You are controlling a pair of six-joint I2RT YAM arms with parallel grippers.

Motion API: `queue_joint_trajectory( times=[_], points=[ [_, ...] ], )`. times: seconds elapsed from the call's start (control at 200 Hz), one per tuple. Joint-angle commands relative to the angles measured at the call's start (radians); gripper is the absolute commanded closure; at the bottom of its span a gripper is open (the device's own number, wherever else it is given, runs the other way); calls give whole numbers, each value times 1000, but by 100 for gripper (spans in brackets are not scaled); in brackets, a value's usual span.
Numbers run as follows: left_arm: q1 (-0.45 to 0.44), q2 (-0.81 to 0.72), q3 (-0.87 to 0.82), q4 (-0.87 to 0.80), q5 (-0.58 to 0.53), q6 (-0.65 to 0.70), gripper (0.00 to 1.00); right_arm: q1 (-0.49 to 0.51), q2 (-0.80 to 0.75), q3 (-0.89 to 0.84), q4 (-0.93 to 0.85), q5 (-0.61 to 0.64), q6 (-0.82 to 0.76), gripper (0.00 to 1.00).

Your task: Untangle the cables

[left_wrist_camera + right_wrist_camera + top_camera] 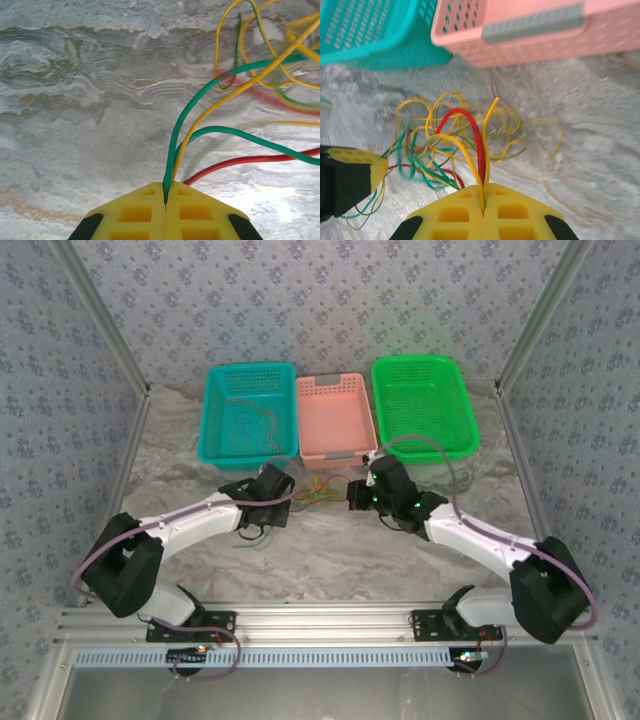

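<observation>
**Marbled Surface: Cable Tangle Gripped From Both Sides**

Grey-white marbled sheeting covers the surface (330, 560), and patterned wall panels (300, 300) enclose it at left, right and far side.

The cables (445, 145) form one loose tangle of yellow, green and red strands. It lies on the surface at centre, just on the near side of the pink basket (330, 379).

- Left claw (165, 192): fingers pressed together, pinching a green and a yellow strand that lead off into the tangle. A red strand emerges just beside the tips.
- Right claw (484, 196): fingers pressed together on a red and a yellow strand, which arch up and over into the tangle.

Both claws sit close to the tangle and face one another across it.

Three perforated baskets stand in a row along the far side: teal basket (250, 368) at left, pink basket in the middle, green basket (415, 362) at right.
</observation>
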Motion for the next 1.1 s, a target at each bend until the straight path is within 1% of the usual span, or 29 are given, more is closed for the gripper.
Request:
queue_joint_trajectory(
  times=[0.0, 0.1, 0.26, 0.34, 0.5, 0.575, 0.635, 0.73, 0.839, 0.899, 0.974, 1.039, 1.094],
  points=[
    [23, 2, 25, -67, -84, 6, 100, -51, -77, -19, -82, -2, -37, 100],
    [30, 0, 33, -65, -99, 8, 100, -85, -122, -32, -109, -13, -45, 100],
    [38, 18, 63, -94, -159, -6, 100, -89, -156, -41, -152, 19, -55, 100],
    [39, 23, 73, -99, -167, 1, 100, -87, -164, -51, -164, 52, -51, 100],
    [42, 28, 89, -124, -219, -3, 100, -84, -207, -92, -167, 115, -31, 100],
    [44, 22, 89, -114, -196, 2, 100, -81, -221, -119, -133, 98, -31, 100],
    [44, 19, 87, -95, -166, 3, 100, -74, -204, -133, -89, 40, -45, 100],
    [44, 22, 90, -68, -129, -7, 100, -36, -144, -137, -19, -73, -79, 83],
    [44, 15, 83, -31, -96, -10, 100, 35, -93, -134, -23, -110, -95, 62],
    [44, 11, 75, -6, -74, 0, 100, 65, -86, -143, -35, -106, -85, 56],
    [44, 6, 62, 22, -55, 21, 100, 78, -110, -172, -41, -103, -74, 49],
    [42, -1, 47, 43, -46, 42, 100, 74, -161, -197, -50, -81, -68, 47],
    [43, -11, 34, 56, -44, 64, 100, 52, -212, -210, -58, -64, -72, 46]
  ],
)
